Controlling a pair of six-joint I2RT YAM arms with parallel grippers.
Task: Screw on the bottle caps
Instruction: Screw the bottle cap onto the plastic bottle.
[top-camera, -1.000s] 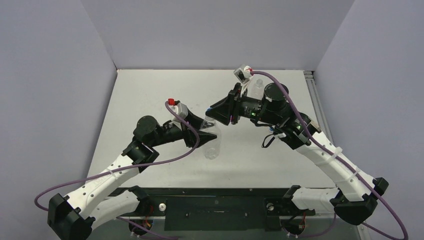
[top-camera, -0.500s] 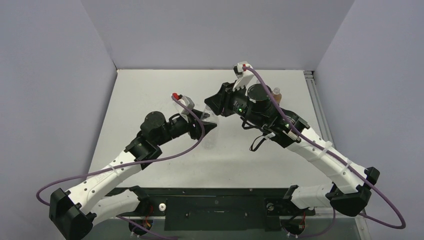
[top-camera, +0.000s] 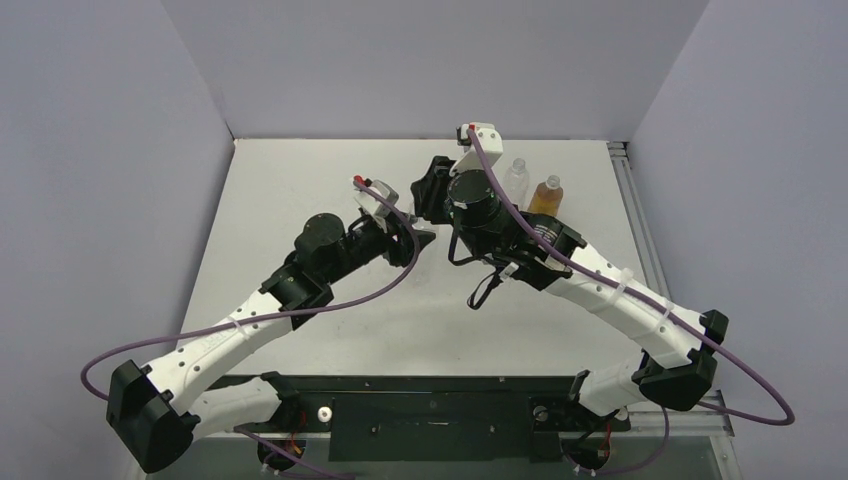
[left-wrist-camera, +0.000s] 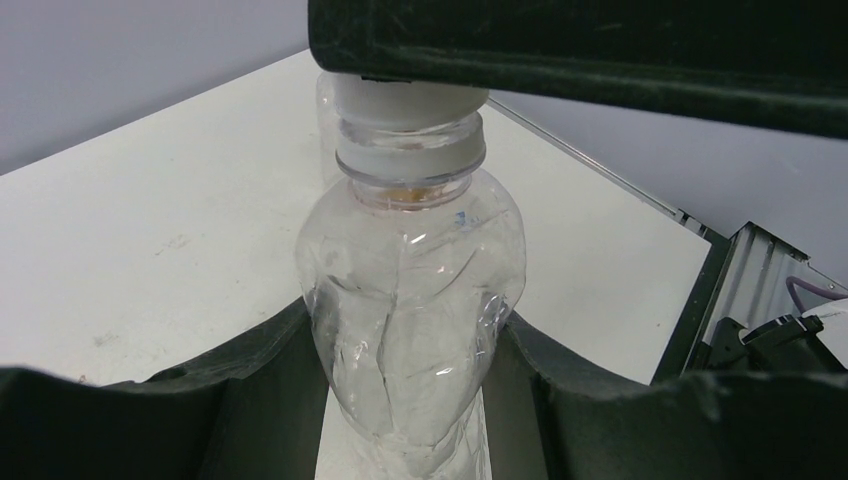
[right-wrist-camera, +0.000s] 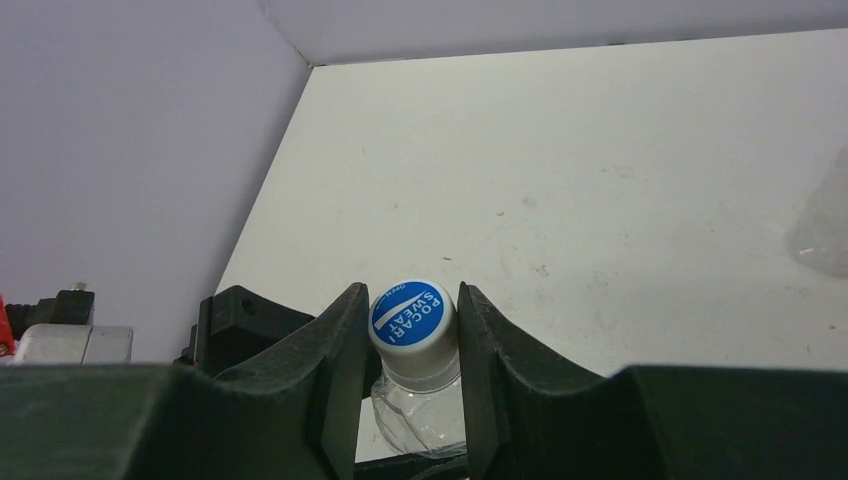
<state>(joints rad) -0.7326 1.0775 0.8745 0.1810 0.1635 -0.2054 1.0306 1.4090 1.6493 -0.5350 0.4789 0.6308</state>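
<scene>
A clear bottle (left-wrist-camera: 410, 290) is gripped round its body by my left gripper (left-wrist-camera: 410, 400), which is shut on it. A blue-and-white cap (right-wrist-camera: 410, 318) sits on the bottle's neck, and my right gripper (right-wrist-camera: 410, 345) is shut on its sides. In the left wrist view the cap's white skirt (left-wrist-camera: 405, 100) shows just under a right finger (left-wrist-camera: 600, 50). In the top view the left gripper (top-camera: 416, 240) and the right gripper (top-camera: 430, 200) meet mid-table and hide the held bottle. An amber bottle (top-camera: 547, 193) stands at the back right.
Another clear bottle (top-camera: 516, 177) stands next to the amber one; its edge shows in the right wrist view (right-wrist-camera: 825, 220). A metal rail (top-camera: 630, 210) runs along the table's right edge. Purple cables loop from both wrists.
Both grippers have moved up-table together with the clear bottle. The right arm has swung left and its wrist has turned, uncovering the amber bottle at the back right.
</scene>
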